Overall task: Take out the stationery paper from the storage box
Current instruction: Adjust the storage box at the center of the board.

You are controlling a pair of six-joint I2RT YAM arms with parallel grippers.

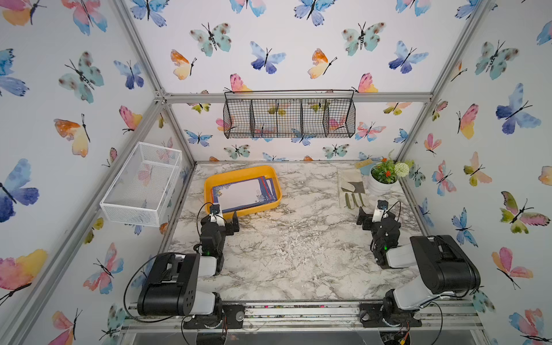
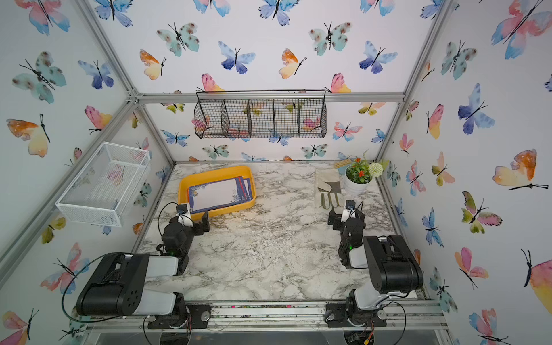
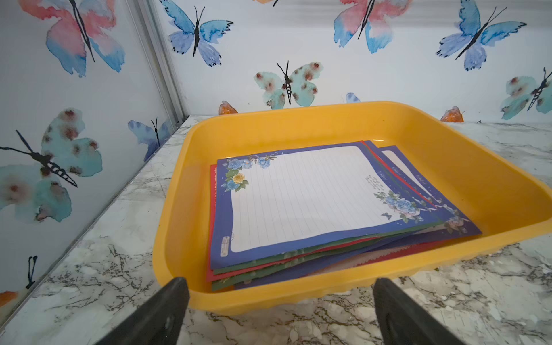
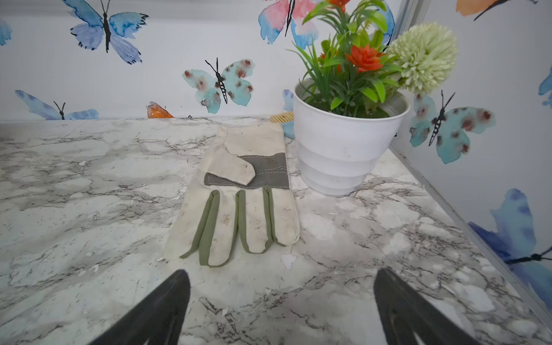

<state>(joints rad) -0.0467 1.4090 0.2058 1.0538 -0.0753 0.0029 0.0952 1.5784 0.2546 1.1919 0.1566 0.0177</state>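
The stationery paper (image 3: 301,200) lies in a messy pile inside the yellow storage box (image 3: 298,125), at the back left of the table (image 1: 298,254). The left gripper (image 3: 280,282) sits just in front of the box, jaws wide apart, holding nothing. The right gripper (image 4: 280,273) is wide apart too, near a glove (image 4: 239,209).

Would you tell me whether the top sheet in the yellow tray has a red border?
No, the top sheet of stationery paper in the storage box has a blue border.
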